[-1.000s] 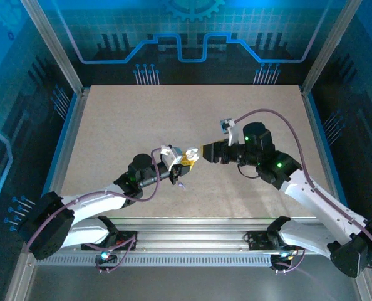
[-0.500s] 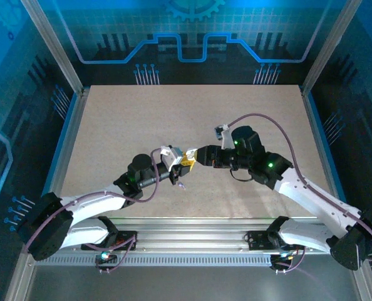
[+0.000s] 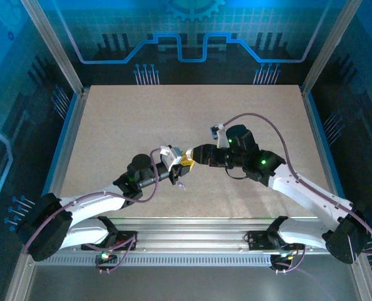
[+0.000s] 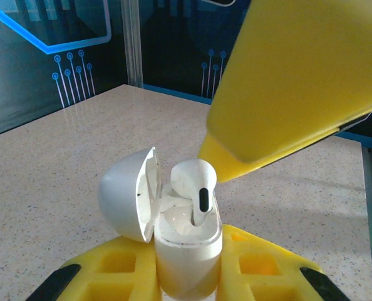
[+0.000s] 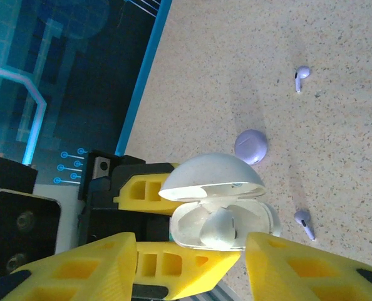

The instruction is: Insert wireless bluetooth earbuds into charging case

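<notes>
Right fingers [image 5: 79, 263] advanced toward glossy, egg-shaped white case [image 5: 217, 175].

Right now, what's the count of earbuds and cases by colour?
lavender earbuds: 2
white earbud: 1 (a second cannot be made out)
lavender case: 1
white case: 1
Total: 5
</notes>
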Available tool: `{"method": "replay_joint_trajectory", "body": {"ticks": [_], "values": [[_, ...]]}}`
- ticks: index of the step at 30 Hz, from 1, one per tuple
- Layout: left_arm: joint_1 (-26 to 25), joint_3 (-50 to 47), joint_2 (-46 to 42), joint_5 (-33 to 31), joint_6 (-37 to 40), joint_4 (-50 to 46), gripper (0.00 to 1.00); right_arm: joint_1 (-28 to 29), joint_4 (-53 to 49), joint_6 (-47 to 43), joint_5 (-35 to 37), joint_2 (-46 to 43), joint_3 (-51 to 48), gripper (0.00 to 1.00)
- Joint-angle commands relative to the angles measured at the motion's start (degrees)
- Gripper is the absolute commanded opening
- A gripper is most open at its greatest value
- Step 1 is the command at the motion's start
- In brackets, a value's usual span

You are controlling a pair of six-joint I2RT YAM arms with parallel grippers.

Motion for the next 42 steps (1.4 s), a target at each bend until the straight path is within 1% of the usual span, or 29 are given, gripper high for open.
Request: {"method": "replay_joint_trajectory", "body": {"ticks": [1,10,23,38,42], "values": [[-0.5,2.2,-0.5,0.2,0.9,2.1,0.2,0.9,2.3,0.8,-1.3,0.3,0.1,0.49],[-0.6,2.2,-0.5,0.1,1.1,1.7,0.2,1.2,5.0,0.9,-2.5,1.1,0.0,0.43],[-0.8,2.0,-1.0,0.2,1.3,1.2,0.2,1.2,4.9,-0.1,-3.6,2.8,1.6,0.44],[-0.8,1.9,-1.7,0.8,1.4,1.0,0.2,1.2,5.2,-2.6,-6.3,5.4,4.1,0.45],[-0.9,2.0,-2.2,0.8,1.6,0.4,0.2,1.2,2.9,-3.9,-5.1,5.0,4.6,0.46]]}}
